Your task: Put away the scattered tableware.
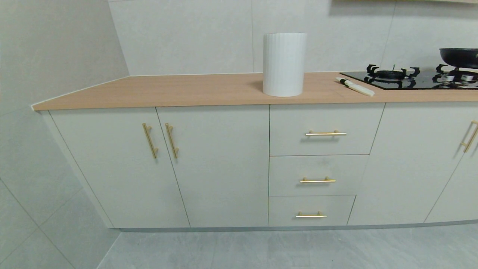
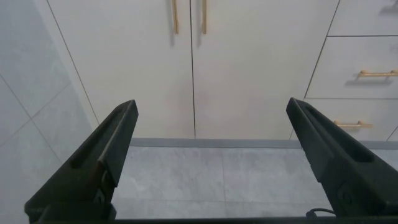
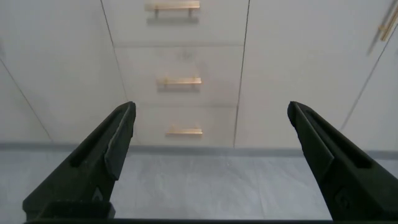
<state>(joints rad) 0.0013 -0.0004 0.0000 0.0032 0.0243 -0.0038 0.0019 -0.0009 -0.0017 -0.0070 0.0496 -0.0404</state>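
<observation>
Cabinet run (image 1: 224,164), cream fronts, spans the head view on a grey tiled floor (image 1: 298,250); pale tiled walls behind and at the robot's left. Wooden countertop (image 1: 168,89) caps the run. Double doors (image 1: 123,168) at left and a three-drawer stack (image 1: 317,168) to their right are all closed. Black glass gas hob (image 1: 410,81) is set into the countertop at far right. Ribbed white canister (image 1: 284,64) stands upright on the countertop above the drawer stack, well left of the hob. Left gripper (image 2: 211,107): jaws spread wide, nothing between them, hanging low over the floor and facing the lower part of the double doors. Right gripper (image 3: 211,109): jaws likewise spread wide and empty, low over the floor, facing the lower drawers of the stack. Black pan (image 1: 459,56) sits on the hob's far-right burner, partly cut by the frame edge. Task item: pale slim utensil (image 1: 354,86) with a dark band near one end lies flat on the countertop, just beside the hob's front-left corner, apart from the canister; exact kind cannot be told. Brass bar handles (image 1: 325,133) on every front.
</observation>
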